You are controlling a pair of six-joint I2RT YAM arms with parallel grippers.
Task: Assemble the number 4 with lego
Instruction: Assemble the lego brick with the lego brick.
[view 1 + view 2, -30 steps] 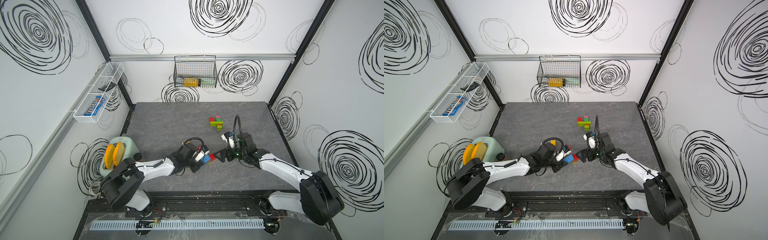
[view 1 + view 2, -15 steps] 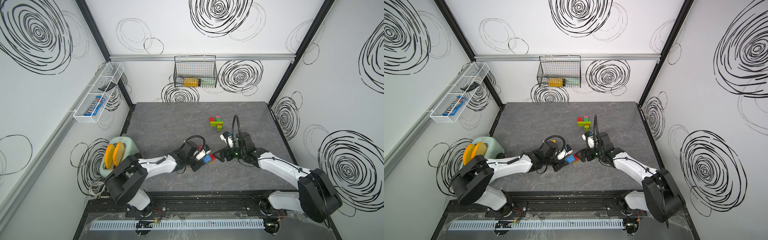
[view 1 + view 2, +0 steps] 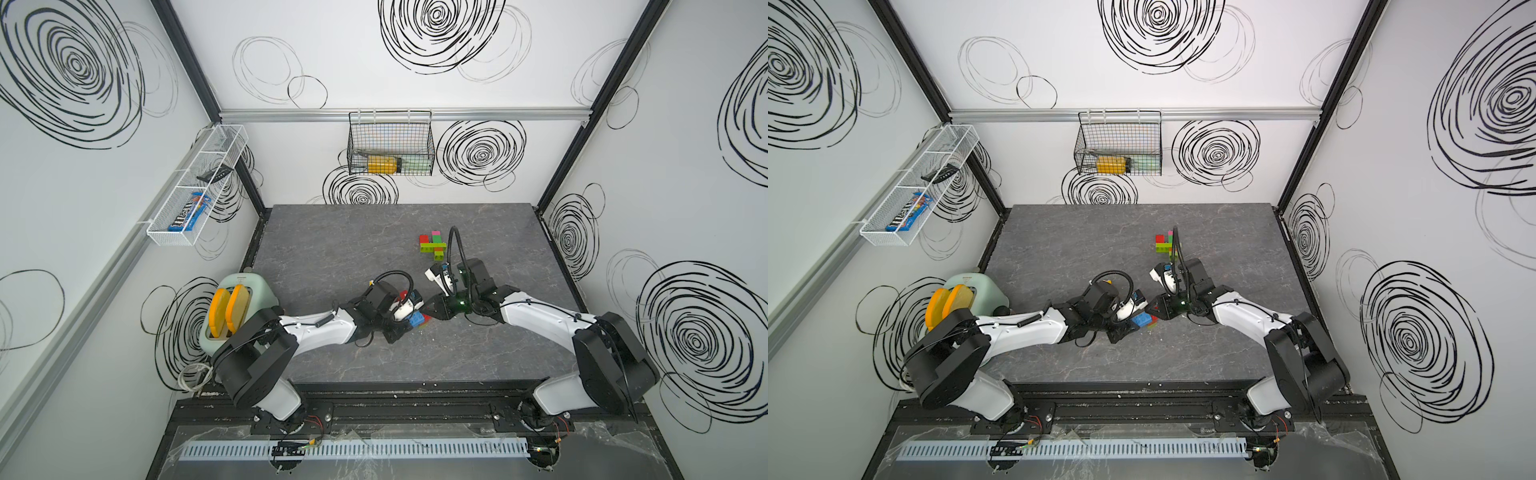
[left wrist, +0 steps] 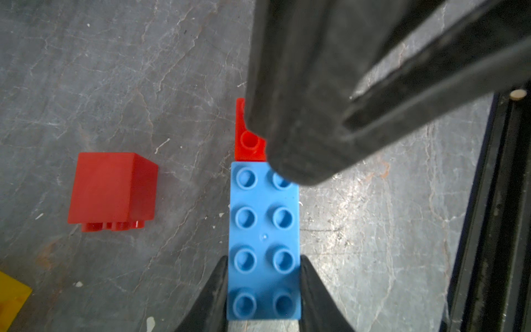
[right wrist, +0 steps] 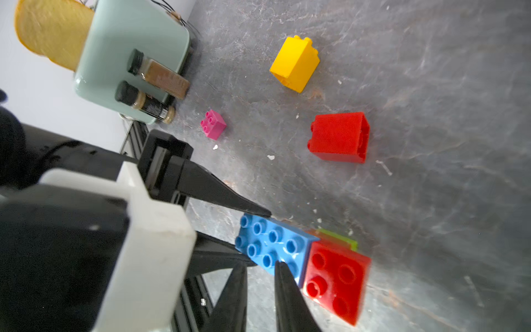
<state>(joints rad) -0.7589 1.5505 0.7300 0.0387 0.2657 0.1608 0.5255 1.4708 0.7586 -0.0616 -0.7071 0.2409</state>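
Blue brick [image 4: 264, 218] | L gripper [image 4: 264, 260] clamps it | blue pack [image 3: 189, 216]: "m&m's"

blue brick [image 4: 264, 218]: two-by-four, studs up, lying level near the front middle of the tabletop [image 3: 332, 249], one short end pinched in the left gripper [image 4: 264, 260].
red two-by-two [image 5: 336, 281]: studs up, butted flush against the blue brick's free end.
lime piece [image 5: 342, 238]: only a thin edge shows, low behind that joint.
loose red brick [image 5: 339, 138]: tipped on its side, near the blue brick but apart.
yellow brick [image 5: 294, 64]: also on its side, beyond the loose red brick.
pink brick [image 5: 213, 124]: small, studs up, alone.
far cluster [image 3: 432, 247]: red, pink, lime and dark green bricks joined flat, towards the back right.
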